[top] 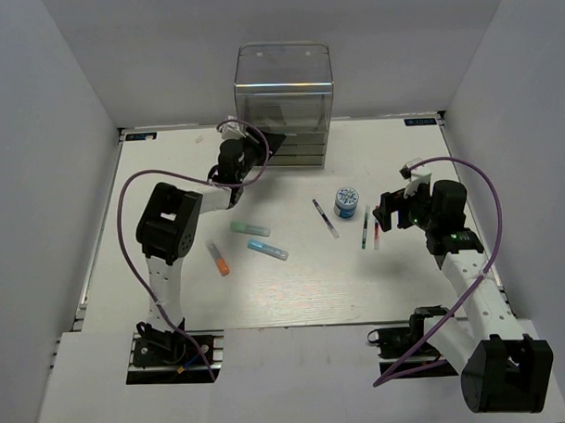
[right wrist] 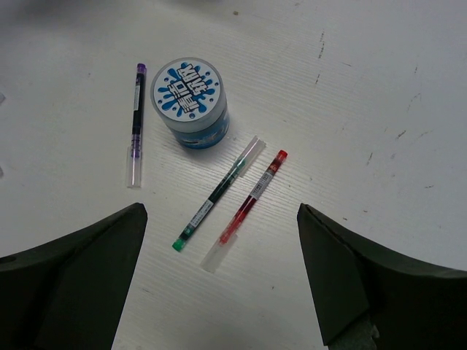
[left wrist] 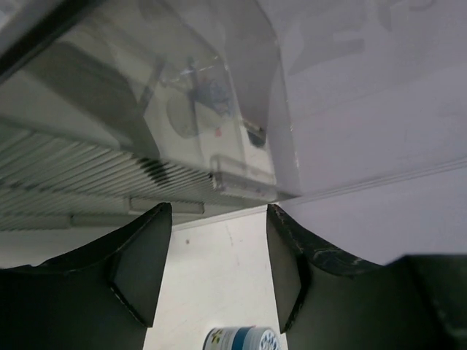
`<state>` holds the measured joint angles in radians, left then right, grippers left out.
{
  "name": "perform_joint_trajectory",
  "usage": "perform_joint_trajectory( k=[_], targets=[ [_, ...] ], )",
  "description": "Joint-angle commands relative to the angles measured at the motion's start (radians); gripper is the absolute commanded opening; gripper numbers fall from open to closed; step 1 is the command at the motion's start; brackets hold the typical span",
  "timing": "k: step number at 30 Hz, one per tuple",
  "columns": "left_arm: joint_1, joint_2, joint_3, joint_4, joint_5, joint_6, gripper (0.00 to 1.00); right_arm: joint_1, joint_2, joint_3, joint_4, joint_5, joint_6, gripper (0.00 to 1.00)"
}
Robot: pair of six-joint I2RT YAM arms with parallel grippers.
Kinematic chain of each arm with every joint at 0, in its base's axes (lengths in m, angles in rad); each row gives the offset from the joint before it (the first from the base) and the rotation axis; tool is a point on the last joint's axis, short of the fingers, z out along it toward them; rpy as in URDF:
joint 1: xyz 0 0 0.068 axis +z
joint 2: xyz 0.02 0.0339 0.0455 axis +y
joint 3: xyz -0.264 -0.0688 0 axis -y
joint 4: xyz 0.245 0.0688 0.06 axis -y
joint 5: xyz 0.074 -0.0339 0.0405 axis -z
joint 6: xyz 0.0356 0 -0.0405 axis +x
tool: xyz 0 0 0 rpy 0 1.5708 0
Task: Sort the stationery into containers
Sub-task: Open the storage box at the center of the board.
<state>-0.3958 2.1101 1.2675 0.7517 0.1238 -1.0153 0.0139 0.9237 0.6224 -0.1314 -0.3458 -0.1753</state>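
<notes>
The clear box [top: 284,105] stands at the far side of the table [top: 295,299]. It has a see-through top part and grey drawers under it. The left pincer [top: 260,144] is up close to the left front corner of the box, by the drawers. In its own camera its two fingers [left wrist: 139,266] stand wide apart with nothing between them, only the table, the roll and the edge of the box beyond. I cannot tell if it touches the box.

The right pincer [top: 386,212] hangs over the right side of the table. It is wide open too and holds nothing. Right under it lie the green pen [right wrist: 219,193] and the red pen [right wrist: 252,197], close side by side and slanted the same way, not touching. The roll [right wrist: 190,93], blue with a white top, stands just past them, near the clear end of the green pen. The purple pen [right wrist: 136,124] lies just beside the roll on its other side.

Nearer the middle of the table lie three fat markers. The teal marker [top: 250,228] is nearest the box. The blue marker [top: 267,249] is just beside it, toward the arms. The orange marker [top: 218,257] lies to their left, its orange cap pointing at the near edge. None of them touch. The pens, markers and roll all lie out on the table
</notes>
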Motion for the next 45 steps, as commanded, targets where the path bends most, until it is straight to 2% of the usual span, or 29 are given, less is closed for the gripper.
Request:
perform_joint_trajectory(
  k=[1,5,9,14,17,25,30,32,33,36,45],
  targets=[
    [-0.012,0.007,0.052,0.061,-0.036,-0.017,0.63,0.0,-0.017,0.025,0.019,-0.007,0.008,0.9],
    [-0.012,0.027,0.073,0.071,-0.068,-0.037,0.59,0.0,-0.006,0.026,0.019,-0.015,0.008,0.9],
    [-0.012,0.062,0.099,0.057,-0.092,-0.048,0.5,0.0,-0.002,0.023,0.018,-0.024,0.01,0.9],
    [-0.012,0.082,0.109,0.129,-0.082,-0.08,0.28,0.0,0.001,0.02,0.016,-0.028,0.007,0.88],
    [-0.012,0.082,0.086,0.163,-0.07,-0.08,0.19,0.0,0.003,0.019,0.016,-0.027,0.005,0.88],
    [-0.012,-0.019,-0.008,0.233,-0.041,-0.071,0.05,0.001,-0.005,0.008,0.018,-0.056,0.002,0.87],
    [-0.012,-0.07,-0.057,0.244,-0.039,-0.071,0.07,0.0,-0.002,0.0,0.026,-0.071,-0.003,0.86],
    [-0.012,-0.07,-0.057,0.222,-0.05,-0.071,0.22,0.0,-0.002,0.0,0.026,-0.081,-0.004,0.86],
    [-0.012,-0.07,-0.057,0.222,-0.05,-0.071,0.36,0.0,-0.002,-0.001,0.027,-0.082,-0.003,0.86],
    [-0.012,-0.059,-0.034,0.222,-0.05,-0.081,0.49,0.0,-0.002,-0.003,0.029,-0.076,-0.004,0.86],
    [-0.012,-0.021,0.058,0.083,-0.079,-0.081,0.59,0.0,-0.002,-0.001,0.03,-0.071,-0.006,0.86]
  ],
)
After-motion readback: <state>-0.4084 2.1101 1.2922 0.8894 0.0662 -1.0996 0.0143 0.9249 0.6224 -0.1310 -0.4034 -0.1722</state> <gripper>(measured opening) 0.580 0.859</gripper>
